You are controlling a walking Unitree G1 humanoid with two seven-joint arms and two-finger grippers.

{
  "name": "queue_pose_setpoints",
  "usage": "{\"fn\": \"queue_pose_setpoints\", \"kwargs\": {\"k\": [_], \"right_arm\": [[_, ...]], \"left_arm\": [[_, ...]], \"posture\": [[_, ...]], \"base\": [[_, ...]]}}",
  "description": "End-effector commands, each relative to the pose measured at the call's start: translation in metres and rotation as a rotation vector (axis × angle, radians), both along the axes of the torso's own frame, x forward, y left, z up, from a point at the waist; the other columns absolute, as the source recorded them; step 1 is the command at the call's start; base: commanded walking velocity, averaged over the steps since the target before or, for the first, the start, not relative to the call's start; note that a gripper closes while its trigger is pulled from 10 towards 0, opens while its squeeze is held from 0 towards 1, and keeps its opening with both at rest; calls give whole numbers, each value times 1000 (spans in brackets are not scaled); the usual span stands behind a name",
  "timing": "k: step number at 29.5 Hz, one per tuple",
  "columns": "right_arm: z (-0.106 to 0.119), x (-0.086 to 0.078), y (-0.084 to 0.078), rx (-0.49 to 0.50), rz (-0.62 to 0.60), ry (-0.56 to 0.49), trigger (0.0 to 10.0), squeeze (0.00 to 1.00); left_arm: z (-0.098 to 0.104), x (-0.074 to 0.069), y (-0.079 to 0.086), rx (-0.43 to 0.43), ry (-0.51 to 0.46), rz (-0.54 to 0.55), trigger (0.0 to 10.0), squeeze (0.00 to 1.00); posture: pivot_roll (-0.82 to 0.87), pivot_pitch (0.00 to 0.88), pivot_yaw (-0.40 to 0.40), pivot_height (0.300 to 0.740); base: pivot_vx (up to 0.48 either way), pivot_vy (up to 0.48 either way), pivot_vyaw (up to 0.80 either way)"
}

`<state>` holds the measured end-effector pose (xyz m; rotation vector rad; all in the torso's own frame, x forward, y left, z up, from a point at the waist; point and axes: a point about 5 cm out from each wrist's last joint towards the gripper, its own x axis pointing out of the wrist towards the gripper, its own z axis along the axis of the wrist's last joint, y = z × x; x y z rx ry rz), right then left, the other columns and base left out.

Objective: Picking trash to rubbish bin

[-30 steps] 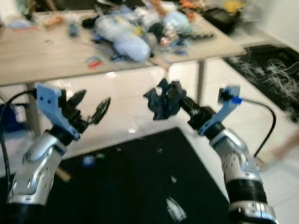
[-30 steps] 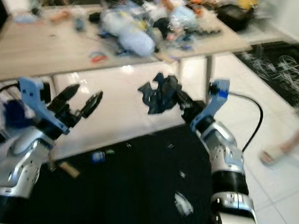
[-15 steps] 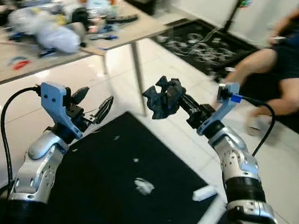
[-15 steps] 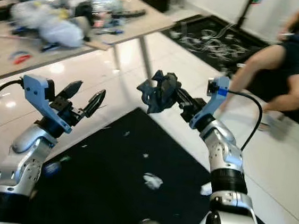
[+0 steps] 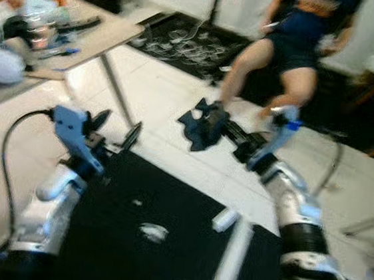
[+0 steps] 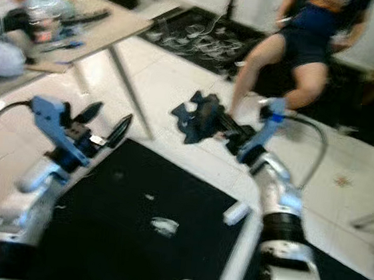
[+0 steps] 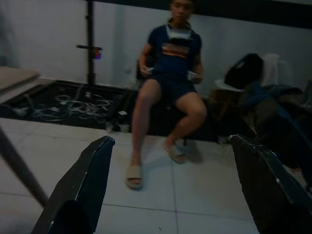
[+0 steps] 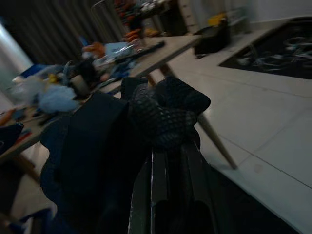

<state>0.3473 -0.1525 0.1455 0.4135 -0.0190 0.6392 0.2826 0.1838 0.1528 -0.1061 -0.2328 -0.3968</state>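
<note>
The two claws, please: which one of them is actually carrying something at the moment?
The right claw: its fingers are shut on a crumpled dark blue cloth. The left claw is held open with nothing between its fingers.

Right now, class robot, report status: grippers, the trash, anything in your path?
Right gripper shut on dark crumpled trash, held up. Left gripper open, empty. Seated person ahead; scraps on black mat.

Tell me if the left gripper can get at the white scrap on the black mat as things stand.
Probably yes. The left gripper is open and holds nothing, and the white scrap lies bare on the black mat, below and to its right; the arm would have to come down.
</note>
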Motion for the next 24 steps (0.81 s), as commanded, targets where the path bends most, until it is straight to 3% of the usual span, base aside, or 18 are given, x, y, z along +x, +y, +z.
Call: {"fn": "queue_pose_setpoints", "kwargs": {"k": [1, 24], "right_arm": [[-1, -1, -3, 0, -12, 2, 10000, 0], [-1, -1, -2, -8, -8, 2, 10000, 0]], "left_arm": [[-3, 0, 0, 12, 7, 7, 10000, 0], [-1, 3, 1, 28, -25, 71, 10000, 0]], "posture": [[-31, 0, -16, 740], [-32, 0, -14, 740]], "base": [[0, 0, -769], [0, 0, -769]]}}
